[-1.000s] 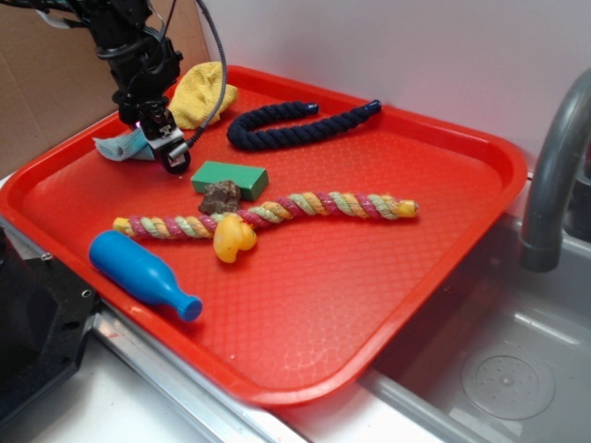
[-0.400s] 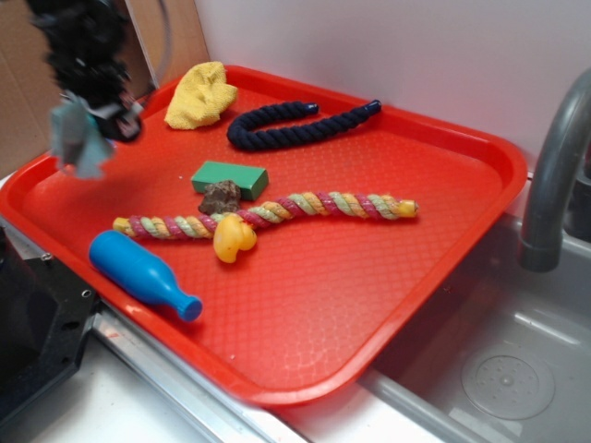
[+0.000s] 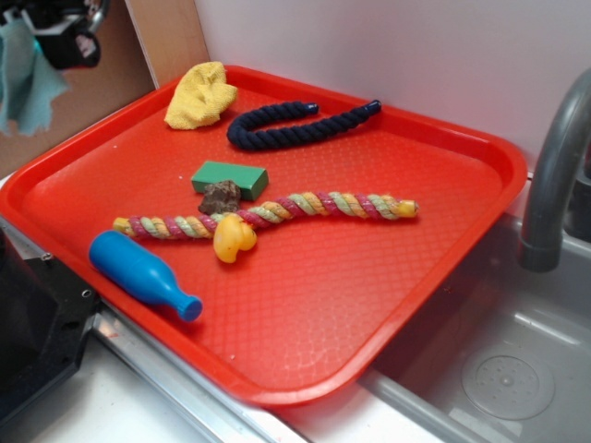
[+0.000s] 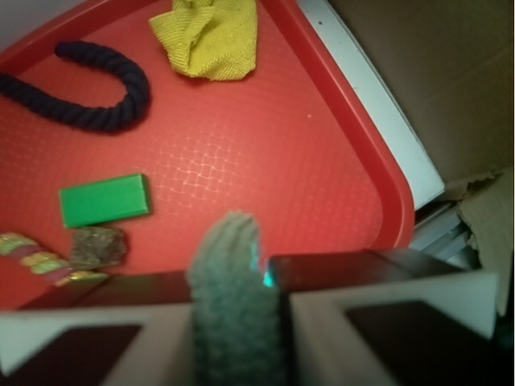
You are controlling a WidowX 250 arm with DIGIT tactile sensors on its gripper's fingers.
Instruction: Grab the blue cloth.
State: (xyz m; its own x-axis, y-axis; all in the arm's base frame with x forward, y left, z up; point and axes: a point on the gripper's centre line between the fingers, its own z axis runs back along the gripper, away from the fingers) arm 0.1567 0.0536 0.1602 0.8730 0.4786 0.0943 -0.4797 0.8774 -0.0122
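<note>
The blue cloth [image 3: 28, 78] hangs limp in the air at the far upper left of the exterior view, well above and left of the red tray [image 3: 443, 185]. My gripper [image 3: 42, 32] is shut on its top edge and is mostly cut off by the frame. In the wrist view the cloth [image 4: 235, 305] is pinched between my two fingers, and the gripper [image 4: 237, 322] looks down on the tray's back left corner [image 4: 354, 169].
On the tray lie a yellow cloth [image 3: 199, 94], a dark blue rope [image 3: 300, 123], a green block [image 3: 230, 178], a brown lump [image 3: 221, 197], a multicoloured rope [image 3: 277, 214], a yellow toy [image 3: 234, 238] and a bright blue bottle [image 3: 143, 274]. A faucet [image 3: 554, 175] stands at right over the sink.
The gripper has lifted the blue cloth off the tray's left edge and carried it up and to the left, out past the tray. Everything on the tray has stayed put.
</note>
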